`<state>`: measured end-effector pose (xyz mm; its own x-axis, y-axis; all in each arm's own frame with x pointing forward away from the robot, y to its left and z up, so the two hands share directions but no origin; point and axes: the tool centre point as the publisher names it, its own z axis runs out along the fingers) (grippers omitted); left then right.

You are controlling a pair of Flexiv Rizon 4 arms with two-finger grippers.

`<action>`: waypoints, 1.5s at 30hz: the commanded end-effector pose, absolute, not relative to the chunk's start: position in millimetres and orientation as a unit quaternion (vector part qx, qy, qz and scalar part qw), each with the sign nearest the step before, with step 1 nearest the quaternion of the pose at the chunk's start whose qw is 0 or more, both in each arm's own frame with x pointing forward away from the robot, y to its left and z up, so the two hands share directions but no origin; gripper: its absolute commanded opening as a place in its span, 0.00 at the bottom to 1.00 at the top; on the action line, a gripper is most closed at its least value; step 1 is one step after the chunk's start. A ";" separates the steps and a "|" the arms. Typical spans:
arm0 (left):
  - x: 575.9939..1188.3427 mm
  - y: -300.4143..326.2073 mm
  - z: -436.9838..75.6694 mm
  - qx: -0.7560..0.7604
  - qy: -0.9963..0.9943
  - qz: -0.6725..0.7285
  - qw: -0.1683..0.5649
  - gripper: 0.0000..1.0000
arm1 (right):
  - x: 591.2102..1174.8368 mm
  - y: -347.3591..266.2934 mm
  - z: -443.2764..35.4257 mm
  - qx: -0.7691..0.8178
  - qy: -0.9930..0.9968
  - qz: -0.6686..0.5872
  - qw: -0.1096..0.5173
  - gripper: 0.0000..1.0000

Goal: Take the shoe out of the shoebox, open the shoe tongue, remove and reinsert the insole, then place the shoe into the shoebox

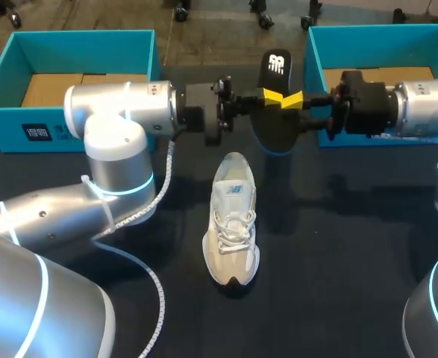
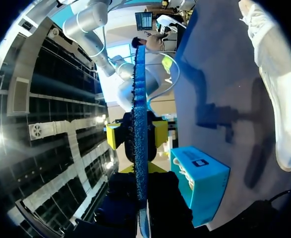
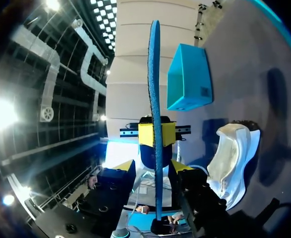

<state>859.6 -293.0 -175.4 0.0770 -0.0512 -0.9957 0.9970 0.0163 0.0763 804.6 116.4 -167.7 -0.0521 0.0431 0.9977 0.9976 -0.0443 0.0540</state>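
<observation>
A black insole (image 1: 275, 123) is held flat in the air between my two arms, above the table's far middle. My left gripper (image 1: 269, 95) is shut on it; in the left wrist view the blue-edged insole (image 2: 140, 99) runs out from between its own fingers. My right gripper (image 1: 295, 98) faces it from the other side, and its yellow fingertips (image 2: 113, 135) flank the insole with a gap on each side, so it is open. The white and beige shoe (image 1: 231, 220) lies upright on the dark table below, toe toward the near edge.
An open teal shoebox (image 1: 69, 82) sits at the far left and a second one (image 1: 383, 74) at the far right. My left arm's white cable (image 1: 155, 298) trails over the table near the shoe's left.
</observation>
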 end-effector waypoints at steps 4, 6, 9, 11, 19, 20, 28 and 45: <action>858.7 -300.9 -174.1 0.496 0.471 -0.490 0.541 0.00 | 807.7 123.8 -172.1 -0.504 -0.511 -0.514 0.470 0.36; 858.5 -301.3 -173.7 0.496 0.470 -0.492 0.540 0.00 | 807.9 124.8 -173.1 -0.503 -0.511 -0.513 0.472 0.31; 858.0 -301.6 -173.5 0.496 0.470 -0.493 0.539 0.00 | 808.2 126.2 -173.9 -0.503 -0.510 -0.513 0.473 0.26; 857.9 -301.6 -173.5 0.494 0.472 -0.494 0.538 0.00 | 808.2 126.5 -174.1 -0.502 -0.510 -0.513 0.474 0.20; 857.0 -302.2 -172.2 0.492 0.475 -0.496 0.536 0.00 | 809.9 128.9 -175.0 -0.496 -0.511 -0.514 0.478 0.00; 856.7 -302.3 -171.7 0.492 0.475 -0.496 0.536 0.00 | 810.1 129.0 -175.1 -0.494 -0.511 -0.515 0.479 0.00; 856.0 -293.8 -165.4 0.488 0.485 -0.498 0.527 1.00 | 814.4 130.3 -180.5 -0.489 -0.517 -0.519 0.473 0.00; 865.4 -236.7 -162.8 0.461 0.564 -0.495 0.474 1.00 | 821.2 122.3 -194.0 -0.505 -0.526 -0.536 0.426 0.00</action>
